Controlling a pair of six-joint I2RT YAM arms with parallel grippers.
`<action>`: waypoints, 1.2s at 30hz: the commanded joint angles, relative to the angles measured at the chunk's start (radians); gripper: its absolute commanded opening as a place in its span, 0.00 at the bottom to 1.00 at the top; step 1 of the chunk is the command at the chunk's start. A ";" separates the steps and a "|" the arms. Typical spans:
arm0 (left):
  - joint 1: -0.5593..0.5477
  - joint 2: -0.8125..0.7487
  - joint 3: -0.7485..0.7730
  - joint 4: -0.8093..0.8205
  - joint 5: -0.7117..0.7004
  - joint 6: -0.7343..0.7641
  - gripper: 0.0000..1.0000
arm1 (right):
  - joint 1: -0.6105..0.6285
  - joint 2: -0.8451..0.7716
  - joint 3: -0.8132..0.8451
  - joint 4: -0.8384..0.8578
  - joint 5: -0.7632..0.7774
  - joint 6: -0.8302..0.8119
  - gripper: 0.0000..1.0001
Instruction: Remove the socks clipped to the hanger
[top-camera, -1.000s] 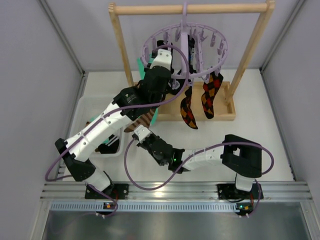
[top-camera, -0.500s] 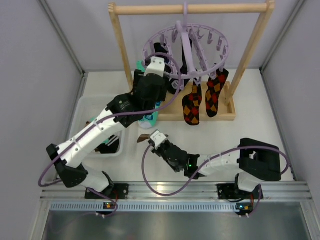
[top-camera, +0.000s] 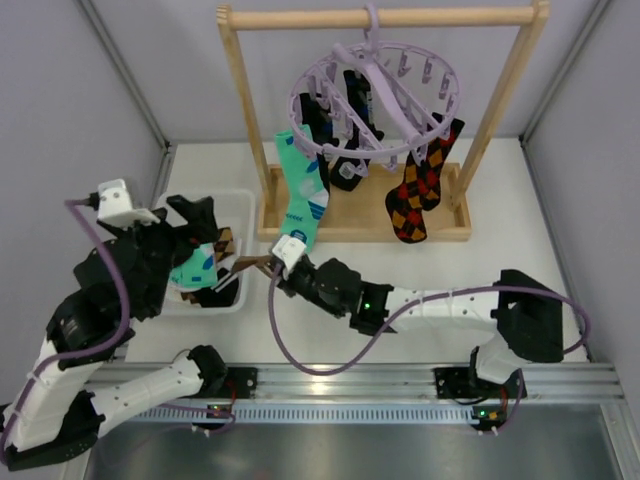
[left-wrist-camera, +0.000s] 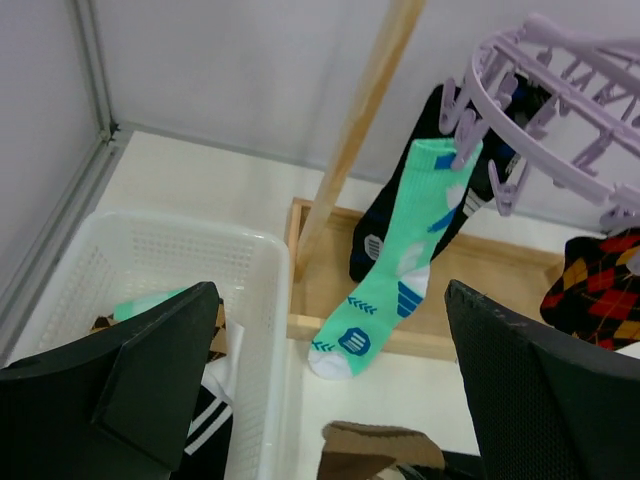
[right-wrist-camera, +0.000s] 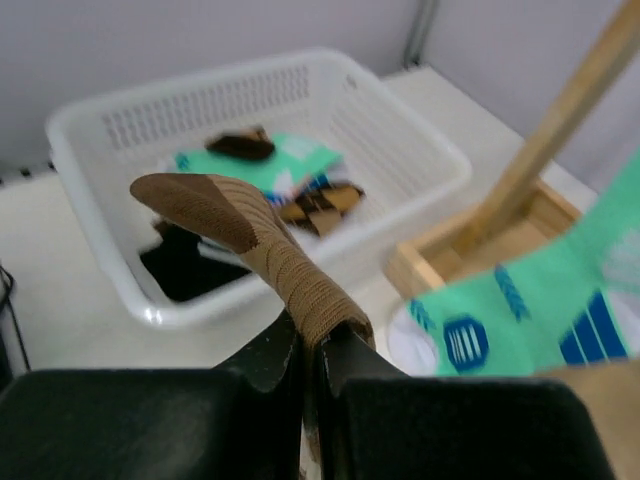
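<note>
Left gripper (left-wrist-camera: 325, 330): its fingers are standing spread wide with nothing between them. It is hovering over the white basket (left-wrist-camera: 180, 235), which is lying below and to the left of the fingers and is already holding several socks. That placement suggests a drop-off point for removed socks.

Right gripper (right-wrist-camera: 310, 350): its fingers are pressing together and pinching a brown striped sock (right-wrist-camera: 250, 240), which is arching up and forward from the fingertips. The basket is sitting below that sock's free end, so the gripper appears to be carrying the sock there for release; the sock's free end is already over the rim.

The hanger (top-camera: 445, 75) is hanging by its hook from the wooden rack (top-camera: 380, 17), well ahead of both sets of fingers and above them. A teal sock (left-wrist-camera: 400, 270) is dangling from a clip straight ahead of the left fingers, its toe reaching down to the rack's base. Dark socks (top-camera: 345, 150) are hanging just behind it, and two argyle socks (top-camera: 415, 195) are hanging off to the right of the fingers.

Judgement: the task is only partly done, with several socks remaining clipped. The teal sock is looking like the nearest next pick for the empty left gripper. A pull on it is likely to set the hanger swinging on its hook.
</note>
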 joint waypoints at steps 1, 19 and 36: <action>0.002 -0.024 -0.018 0.001 -0.070 0.008 0.98 | -0.035 0.095 0.238 -0.075 -0.179 -0.022 0.00; 0.002 -0.119 -0.044 0.006 -0.172 0.027 0.98 | -0.148 0.461 0.806 -0.299 -0.256 0.054 0.75; 0.002 -0.115 -0.255 0.007 0.102 0.022 0.98 | -0.367 -0.506 -0.127 -0.575 -0.270 0.210 0.87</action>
